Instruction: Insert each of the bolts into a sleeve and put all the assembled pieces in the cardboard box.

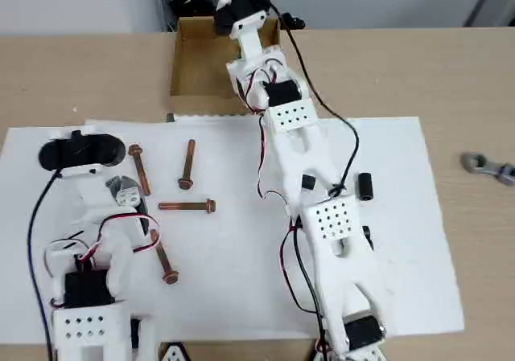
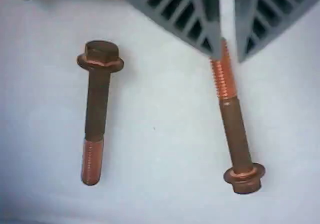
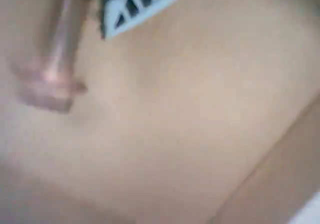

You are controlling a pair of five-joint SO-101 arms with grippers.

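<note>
Left jaws stand narrowly parted, low over the white sheet (image 1: 241, 297), and the threaded tip of the nearest bolt (image 2: 235, 129) sits right at the mouth of their gap, with a sliver of sheet showing beside it. That bolt lies flat, its long axis running away from my base: threads toward me, head toward the far edge of the tabletop (image 1: 451, 71). The second bolt (image 2: 97, 112) lies just beside it, nearly parallel but turned about, head toward me. Both are copper-brown, with a flanged hex head, a dull smooth shank and a brighter threaded end. The third bolt (image 1: 187, 207) lies crosswise to those two, head pointing toward my right arm; my left wrist camera cuts it off at the edge. The fourth bolt (image 1: 165, 260) slants beside my left arm, head nearer my base, its other end partly hidden by my wires. My right arm stretches out so that the right jaws hang over the cardboard box (image 1: 193, 63) at the far side. There a blurred bolt (image 3: 57, 54) shows against the brown floor, shank running toward the jaws, head at the far end. I cannot tell how those jaws stand, nor whether that bolt wears a sleeve. One black sleeve (image 1: 366, 186) rests on the sheet beside my right arm. A wrench (image 1: 487, 166) lies well apart on the bare tabletop.
</note>
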